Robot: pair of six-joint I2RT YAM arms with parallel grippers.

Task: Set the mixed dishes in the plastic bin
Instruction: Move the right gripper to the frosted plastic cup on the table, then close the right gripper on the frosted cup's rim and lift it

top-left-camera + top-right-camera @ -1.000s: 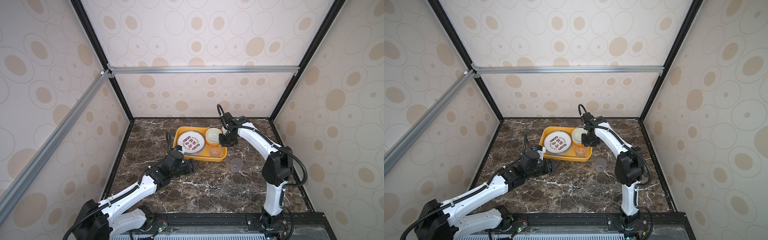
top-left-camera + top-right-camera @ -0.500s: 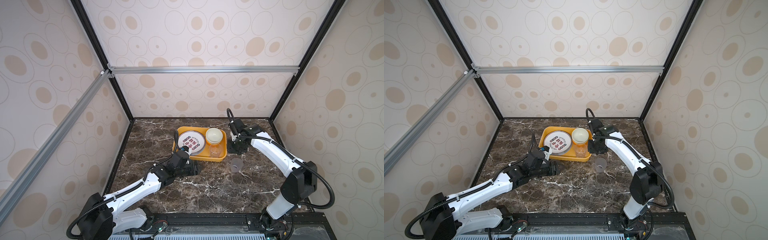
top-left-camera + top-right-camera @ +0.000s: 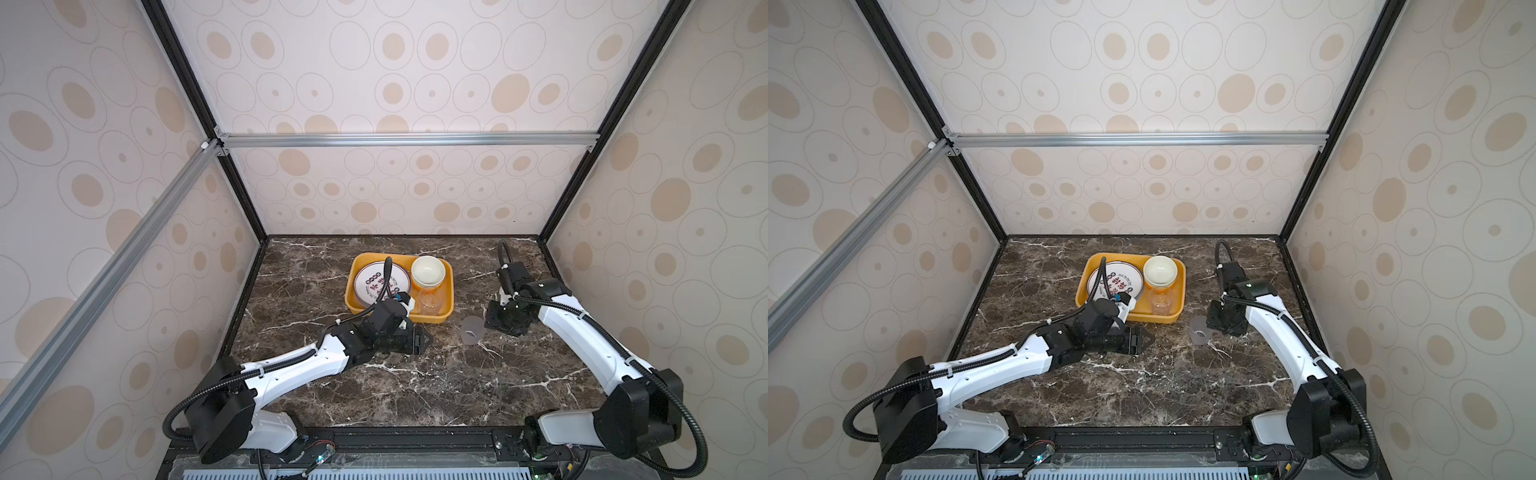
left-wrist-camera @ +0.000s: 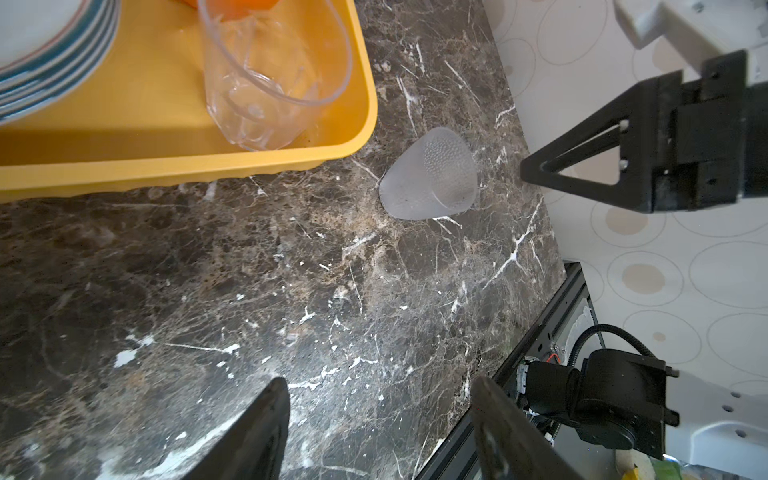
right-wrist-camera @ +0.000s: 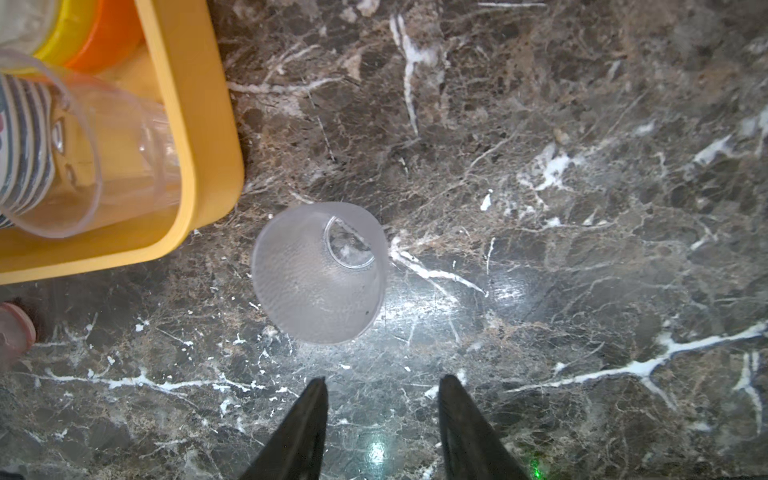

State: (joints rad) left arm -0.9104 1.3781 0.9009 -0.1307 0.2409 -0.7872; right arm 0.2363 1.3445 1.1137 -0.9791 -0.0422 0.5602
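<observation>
The likeliest slip is a knocked cup. The frosted greyish cup [image 5: 318, 274] is light, tapered and slick, so a finger that lands on its wall instead of straddling it could skid it across the surface or tip it over. The right tool [image 5: 382, 415] hangs just short of it, fingers spread and empty. The left tool [image 4: 378, 415] is also spread and empty and faces the cup from the other side, so two arms closing on one cup could collide.

The cup stands near the middle of the surface, just beside the near right corner of the plastic bin [image 3: 432, 319]; I cannot tell whether its mouth is up or down. The bin sits toward the far edge. It holds stacked plates [image 3: 368, 284], a bowl stack [image 3: 428, 270] and a clear cup [image 3: 430, 301], so a careless drop could strike that clear cup.
</observation>
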